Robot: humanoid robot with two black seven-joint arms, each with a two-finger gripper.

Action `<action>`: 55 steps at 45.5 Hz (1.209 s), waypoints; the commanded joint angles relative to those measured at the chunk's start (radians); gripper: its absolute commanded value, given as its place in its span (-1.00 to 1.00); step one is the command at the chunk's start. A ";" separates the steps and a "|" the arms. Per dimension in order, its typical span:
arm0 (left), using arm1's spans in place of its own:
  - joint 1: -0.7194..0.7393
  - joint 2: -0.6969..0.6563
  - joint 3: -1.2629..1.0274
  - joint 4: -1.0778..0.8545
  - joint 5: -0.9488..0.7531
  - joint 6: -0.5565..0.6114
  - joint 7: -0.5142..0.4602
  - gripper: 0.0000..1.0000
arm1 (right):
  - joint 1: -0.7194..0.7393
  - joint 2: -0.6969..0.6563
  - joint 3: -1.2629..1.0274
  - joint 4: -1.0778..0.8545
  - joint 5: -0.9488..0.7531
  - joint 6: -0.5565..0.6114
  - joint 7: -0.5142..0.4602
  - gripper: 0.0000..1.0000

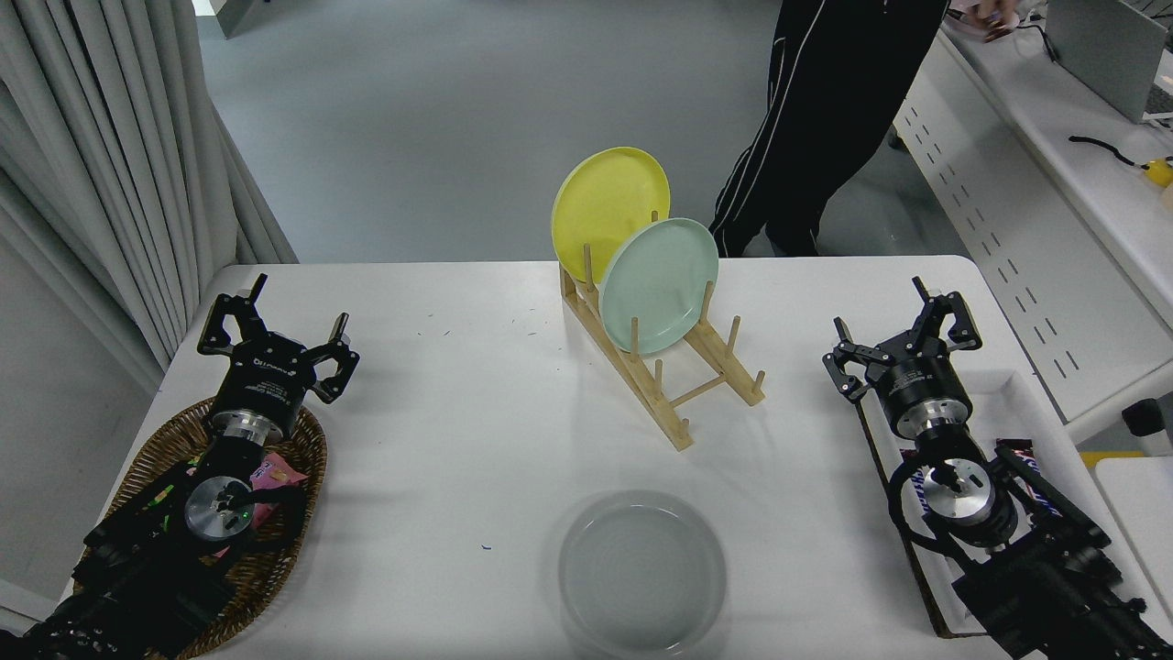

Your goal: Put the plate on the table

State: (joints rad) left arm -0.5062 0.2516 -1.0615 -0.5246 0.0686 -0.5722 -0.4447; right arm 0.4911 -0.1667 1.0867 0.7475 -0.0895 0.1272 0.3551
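The pale grey-white plate (642,573) lies flat on the white table (476,394) near its front edge, at the middle. My right gripper (903,325) is open and empty at the right side of the table, well away from the plate. My left gripper (275,321) is open and empty, parked at the left above a wicker basket.
A wooden dish rack (683,380) stands at the table's middle back, holding a yellow plate (607,209) and a mint green plate (658,284) upright. A wicker basket (302,477) with snacks sits at the left, a white tray (1017,403) at the right. A person (825,119) stands behind the table.
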 commanded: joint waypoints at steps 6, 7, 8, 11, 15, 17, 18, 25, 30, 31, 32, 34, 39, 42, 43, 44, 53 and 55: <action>0.000 0.000 0.000 0.000 0.000 0.000 0.000 1.00 | -0.011 0.001 -0.005 0.009 0.001 -0.001 0.008 1.00; 0.000 0.000 0.000 0.000 0.000 0.000 0.000 1.00 | -0.011 0.001 -0.007 0.009 0.001 -0.001 0.008 1.00; 0.000 0.000 0.000 0.000 0.000 0.000 0.000 1.00 | -0.011 0.001 -0.007 0.010 0.001 0.000 0.008 1.00; 0.000 0.000 0.000 0.000 -0.001 0.000 0.000 1.00 | -0.011 0.001 -0.008 0.010 0.001 0.000 0.008 1.00; 0.000 0.000 0.000 0.000 0.000 0.000 0.000 1.00 | -0.011 0.001 -0.010 0.010 0.001 0.000 0.008 1.00; 0.000 0.000 0.000 0.000 0.000 0.000 0.001 1.00 | -0.011 0.001 -0.010 0.009 0.001 0.000 0.010 1.00; 0.000 0.000 0.000 0.000 0.000 0.000 0.000 1.00 | -0.011 0.001 -0.010 0.010 0.001 0.000 0.008 1.00; 0.000 0.000 0.000 0.000 -0.001 0.000 0.000 1.00 | -0.013 0.001 -0.011 0.009 0.001 0.000 0.008 1.00; 0.000 0.000 0.000 0.000 -0.001 0.000 0.000 1.00 | -0.014 0.001 -0.013 0.009 0.001 0.000 0.008 1.00; 0.000 0.000 0.000 0.000 0.000 0.000 0.000 1.00 | -0.016 0.001 -0.013 0.009 0.001 0.000 0.008 1.00; 0.000 0.000 0.000 0.000 0.000 0.000 0.001 1.00 | -0.016 0.001 -0.013 0.009 0.001 0.000 0.008 1.00; 0.000 0.000 0.000 0.000 0.000 0.000 0.001 1.00 | -0.016 0.001 -0.013 0.009 0.001 0.000 0.008 1.00; 0.000 0.000 0.000 0.000 0.000 0.000 0.000 1.00 | -0.016 0.001 -0.013 0.009 0.001 0.000 0.008 1.00; 0.000 0.000 0.000 0.000 0.000 0.000 0.000 1.00 | -0.014 0.001 -0.013 0.009 0.001 0.000 0.008 1.00; 0.000 0.000 0.000 0.000 -0.001 0.000 0.000 1.00 | -0.014 -0.001 -0.013 0.009 0.001 0.000 0.008 1.00; 0.000 0.000 0.000 0.000 -0.001 0.000 0.000 1.00 | -0.014 0.001 -0.013 0.009 0.001 0.000 0.008 1.00; 0.000 0.000 0.000 0.000 0.000 0.000 0.000 1.00 | -0.014 0.001 -0.014 0.009 -0.001 0.023 0.008 1.00; 0.000 0.000 0.000 0.000 0.000 0.000 0.000 1.00 | -0.016 0.001 -0.016 0.009 -0.003 0.028 0.008 1.00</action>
State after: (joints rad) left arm -0.5062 0.2516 -1.0615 -0.5246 0.0686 -0.5722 -0.4447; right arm 0.4768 -0.1658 1.0733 0.7566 -0.0892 0.1351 0.3635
